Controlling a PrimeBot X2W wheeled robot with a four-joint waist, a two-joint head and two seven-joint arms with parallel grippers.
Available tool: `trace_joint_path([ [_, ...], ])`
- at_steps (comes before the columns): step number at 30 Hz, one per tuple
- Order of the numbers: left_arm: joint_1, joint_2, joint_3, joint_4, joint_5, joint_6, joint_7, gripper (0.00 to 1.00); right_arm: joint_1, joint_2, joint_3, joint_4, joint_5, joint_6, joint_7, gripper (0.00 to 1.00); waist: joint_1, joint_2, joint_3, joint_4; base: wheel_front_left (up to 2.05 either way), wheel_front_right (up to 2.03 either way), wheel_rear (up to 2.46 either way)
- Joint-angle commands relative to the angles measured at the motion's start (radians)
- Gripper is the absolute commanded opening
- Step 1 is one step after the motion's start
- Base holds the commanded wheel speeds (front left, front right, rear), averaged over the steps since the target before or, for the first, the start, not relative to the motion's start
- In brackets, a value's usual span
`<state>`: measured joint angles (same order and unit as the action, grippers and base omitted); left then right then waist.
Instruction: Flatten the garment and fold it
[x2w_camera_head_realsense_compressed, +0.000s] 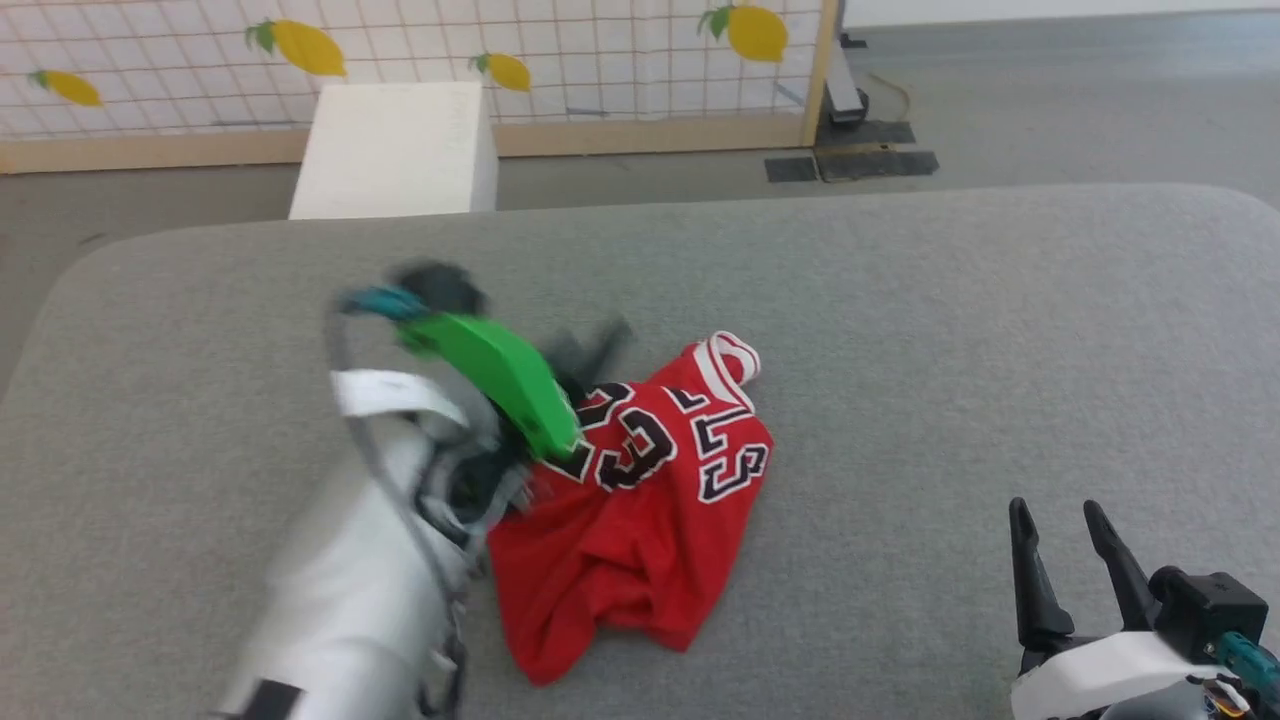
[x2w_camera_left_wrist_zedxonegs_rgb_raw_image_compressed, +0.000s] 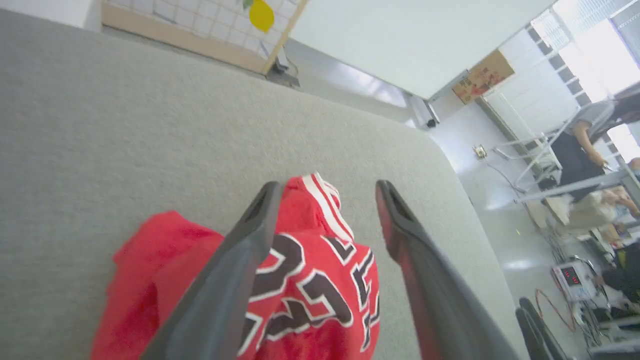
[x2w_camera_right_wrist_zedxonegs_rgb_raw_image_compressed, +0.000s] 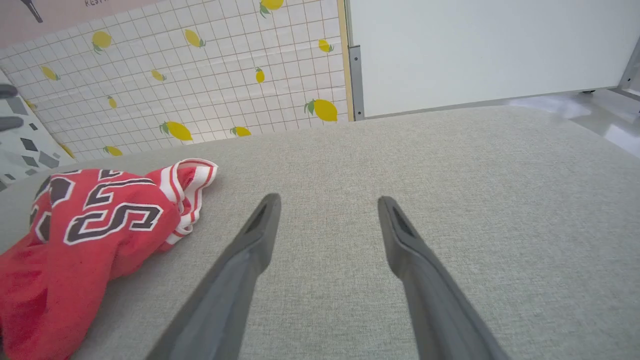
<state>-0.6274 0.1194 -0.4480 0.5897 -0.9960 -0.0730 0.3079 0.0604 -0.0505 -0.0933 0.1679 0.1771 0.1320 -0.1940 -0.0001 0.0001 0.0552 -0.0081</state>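
Red sleeveless jersey (x2w_camera_head_realsense_compressed: 640, 500) w/ white striped trim and black-white "23": crumpled in a heap at centre of frame, on grey fabric tabletop (x2w_camera_head_realsense_compressed: 900, 300). Left jaws: apart, at heap's upper-left part. Wrist view shows cloth between the dark fingers (x2w_camera_left_wrist_zedxonegs_rgb_raw_image_compressed: 240, 260). Probably no contact; head view blurred there. Right jaws: apart, lower right of frame, well apart from jersey.

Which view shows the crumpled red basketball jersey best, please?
The head view: the red sleeveless basketball jersey lies almost whole, its left edge behind the left arm. The left wrist view blurs and crops it behind a finger; the right wrist view cuts it off.
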Motion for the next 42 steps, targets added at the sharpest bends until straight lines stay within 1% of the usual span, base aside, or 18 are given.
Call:
trace_joint_path([
  [1,-0.021,0.04,0.039,-0.042,0.014,0.002,-0.083,1.0,0.006,0.0,0.002,0.0,0.001,-0.001,-0.001,1.0,0.0001,-0.0001,-0.012,0.024,0.0,0.0,0.0],
  [3,-0.014,0.088,0.073,-0.095,0.067,0.008,-0.21,1.0,0.002,0.0,0.001,-0.003,0.004,-0.001,0.003,1.0,0.0001,-0.0001,-0.009,0.036,0.0,0.0,0.0],
  [5,0.01,0.131,0.095,-0.129,0.12,0.025,-0.312,1.0,-0.002,0.0,0.003,-0.004,0.007,-0.001,0.007,1.0,0.0001,-0.0001,-0.007,0.046,0.0,0.0,0.0],
  [8,0.075,0.204,0.097,-0.168,0.231,0.056,-0.462,1.0,-0.01,0.0,0.007,0.002,0.009,-0.001,0.013,1.0,0.0001,-0.0001,-0.005,0.059,0.0,0.0,0.0],
  [11,0.159,0.24,0.103,-0.184,0.295,0.089,-0.537,1.0,-0.016,0.0,0.01,0.007,0.01,-0.001,0.016,1.0,0.0001,-0.0001,-0.005,0.064,0.0,0.0,0.0],
  [14,0.258,0.242,0.133,-0.238,0.35,0.119,-0.566,1.0,-0.02,0.0,0.014,0.01,0.014,-0.001,0.024,1.0,0.0001,-0.0001,-0.003,0.064,0.0,0.0,0.0],
  [16,0.321,0.226,0.174,-0.303,0.389,0.133,-0.569,1.0,-0.022,0.0,0.016,0.013,0.015,-0.001,0.034,1.0,0.0001,-0.0001,-0.001,0.063,0.0,0.0,0.0],
  [19,0.425,0.186,0.241,-0.402,0.453,0.136,-0.569,1.0,-0.03,0.0,0.019,0.019,0.01,-0.001,0.065,1.0,0.0001,-0.0001,0.002,0.061,0.0,0.0,0.0],
  [21,0.482,0.158,0.279,-0.446,0.483,0.13,-0.569,1.0,-0.04,0.0,0.023,0.024,0.011,-0.001,0.097,1.0,0.0001,-0.0001,0.003,0.059,0.0,0.0,0.0],
  [26,0.554,0.098,0.321,-0.508,0.545,0.092,-0.569,1.0,-0.105,0.0,0.042,0.029,-0.006,-0.001,0.212,1.0,0.0001,-0.0001,0.016,0.069,0.0,0.0,0.0],
  [29,0.566,0.064,0.343,-0.52,0.569,0.073,-0.569,1.0,-0.186,0.0,0.076,0.042,-0.045,-0.001,0.34,1.0,0.0001,-0.0001,0.035,0.082,0.0,0.0,0.0],
  [33,0.553,0.035,0.364,-0.528,0.602,0.038,-0.569,1.0,-0.316,0.0,0.134,0.082,-0.093,-0.001,0.542,1.0,0.0001,-0.0001,0.069,0.11,0.0,0.0,0.0],
  [36,0.538,0.014,0.376,-0.524,0.617,0.015,-0.57,1.0,-0.405,-0.001,0.17,0.12,-0.136,-0.001,0.664,1.0,0.0001,-0.0001,0.1,0.135,0.0,0.0,0.0],
  [39,0.518,-0.005,0.384,-0.523,0.63,-0.004,-0.57,1.0,-0.488,-0.022,0.216,0.167,-0.175,-0.001,0.757,1.0,0.0001,-0.0001,0.141,0.165,0.0,0.0,0.0],
  [41,0.504,-0.013,0.39,-0.519,0.635,-0.016,-0.57,1.0,-0.527,-0.029,0.241,0.2,-0.179,-0.001,0.815,1.0,0.0001,-0.0001,0.167,0.182,0.0,0.0,0.0],
  [42,0.481,-0.026,0.395,-0.514,0.636,-0.032,-0.57,1.0,-0.565,-0.047,0.275,0.243,-0.186,-0.001,0.882,1.0,0.0001,-0.0001,0.205,0.209,0.0,0.0,0.0],
])
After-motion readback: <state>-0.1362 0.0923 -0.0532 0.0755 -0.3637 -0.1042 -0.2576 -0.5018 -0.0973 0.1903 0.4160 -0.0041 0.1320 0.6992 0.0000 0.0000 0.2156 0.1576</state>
